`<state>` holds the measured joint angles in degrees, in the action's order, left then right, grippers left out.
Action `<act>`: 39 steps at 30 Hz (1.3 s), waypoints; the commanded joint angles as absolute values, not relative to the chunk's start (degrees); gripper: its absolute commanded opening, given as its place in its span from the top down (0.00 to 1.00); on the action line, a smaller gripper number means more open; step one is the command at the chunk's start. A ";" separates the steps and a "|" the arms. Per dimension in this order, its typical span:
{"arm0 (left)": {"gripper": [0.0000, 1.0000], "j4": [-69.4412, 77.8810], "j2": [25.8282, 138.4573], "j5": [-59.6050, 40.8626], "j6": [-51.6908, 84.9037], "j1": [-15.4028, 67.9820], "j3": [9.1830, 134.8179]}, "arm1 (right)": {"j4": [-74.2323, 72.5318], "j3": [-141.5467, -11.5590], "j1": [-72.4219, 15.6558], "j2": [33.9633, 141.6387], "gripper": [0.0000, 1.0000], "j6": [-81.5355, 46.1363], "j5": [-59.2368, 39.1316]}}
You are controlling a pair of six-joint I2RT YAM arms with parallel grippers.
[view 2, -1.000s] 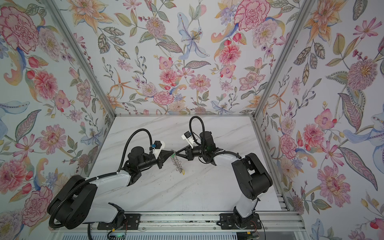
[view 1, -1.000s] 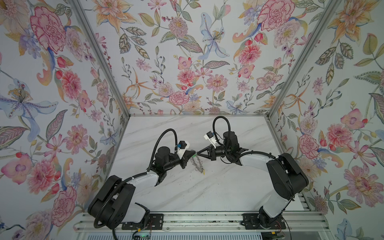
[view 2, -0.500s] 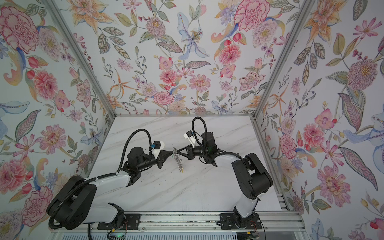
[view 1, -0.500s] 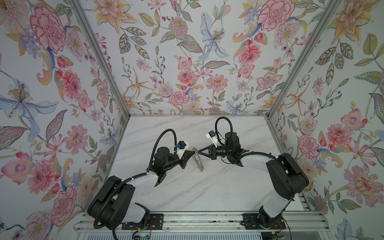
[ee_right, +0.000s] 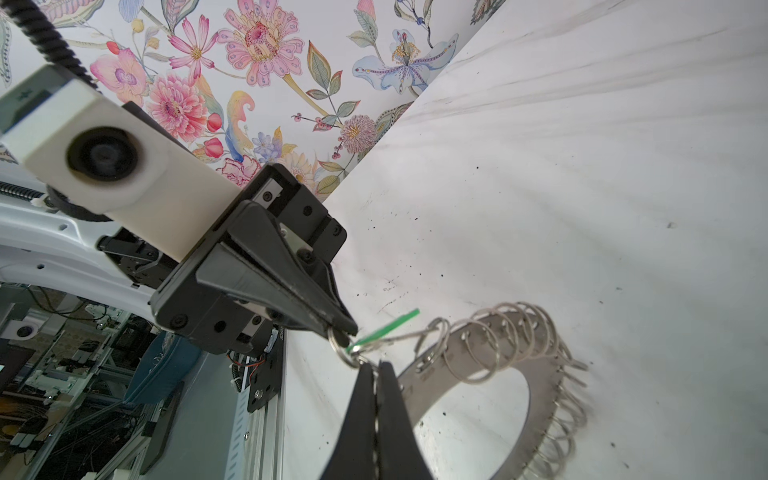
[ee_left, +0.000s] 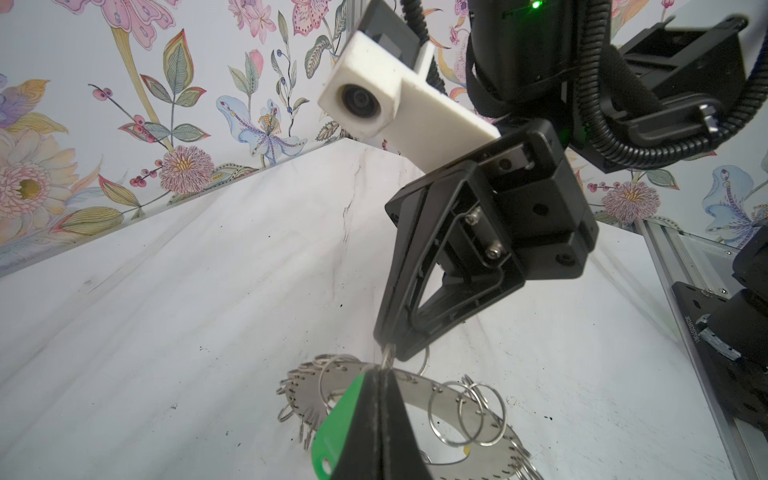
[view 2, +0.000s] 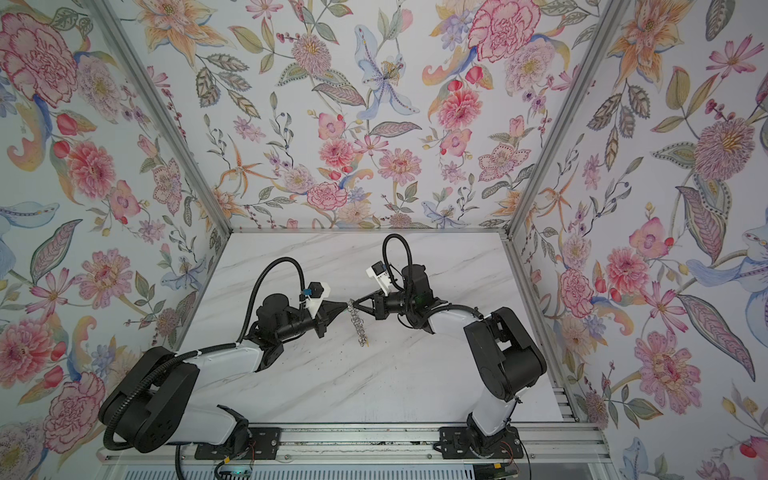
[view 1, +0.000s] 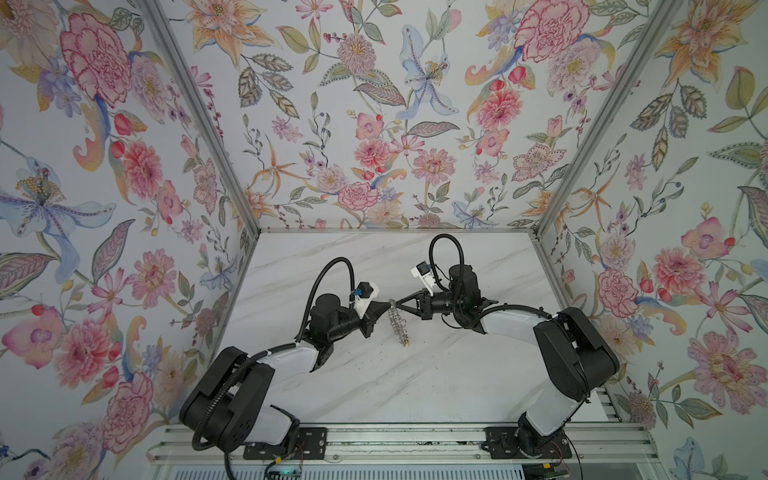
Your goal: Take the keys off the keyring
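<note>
Top views: keyring (view 1: 398, 324) hangs edge-on over the bench (view 1: 415, 386). Left pincer (view 1: 387, 305) and right pincer (view 1: 400, 302) meet tip to tip at its upper rim, same in both top views. Can't tell if its lower edge touches the bench. Left wrist: left pincer (ee_left: 380, 371) is clenched just above the keyring (ee_left: 422, 395), with the green tag (ee_left: 336, 419) flat against one finger. Right pincer (ee_left: 390, 351) is clamped on a small wire ring right above that rim. A yellow speck (ee_left: 467, 449) shows through the keyring's hole, probably the other key's tag. Right wrist: right pincer (ee_right: 376, 365) is clenched at the keyring's (ee_right: 545, 399) rim, apparently on one of its wire loops. Left pincer (ee_right: 345, 328) is clenched on a split ring (ee_right: 338, 338) just off the rim, green tag (ee_right: 386, 328) edge-on beside it. My read: the step is working the green key off its ring. Hold the left as a fixed anchor and have the right feed the ring round along its coil. A straight pull would only swing the keyring or slip. Use small moves and keep the tips from colliding.
</note>
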<state>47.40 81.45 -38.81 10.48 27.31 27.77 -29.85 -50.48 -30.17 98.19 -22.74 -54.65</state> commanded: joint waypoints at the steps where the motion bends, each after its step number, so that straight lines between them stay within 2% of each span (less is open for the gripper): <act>1: 1.00 49.48 82.08 -40.71 11.20 26.85 29.07 | -29.11 -51.71 -31.05 96.02 0.98 -20.96 -55.28; 10: 1.00 49.31 81.06 -40.44 11.08 26.81 28.66 | -26.33 -51.75 -30.97 95.19 0.98 -19.03 -53.06; 21: 1.00 49.27 80.15 -40.16 10.97 26.86 28.39 | -29.77 -49.34 -29.16 94.78 0.99 -22.48 -50.90; 34: 1.00 50.18 80.83 -40.99 11.60 26.82 28.39 | -45.55 -44.17 -27.53 97.10 0.99 -35.74 -49.10; 39: 1.00 49.72 80.83 -40.71 11.17 26.88 28.38 | -43.12 -43.59 -28.05 97.23 0.97 -34.26 -49.73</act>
<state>47.59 81.43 -39.75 10.92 27.33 27.77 -41.69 -44.23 -28.36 96.64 -33.74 -50.72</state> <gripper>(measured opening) 0.044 0.048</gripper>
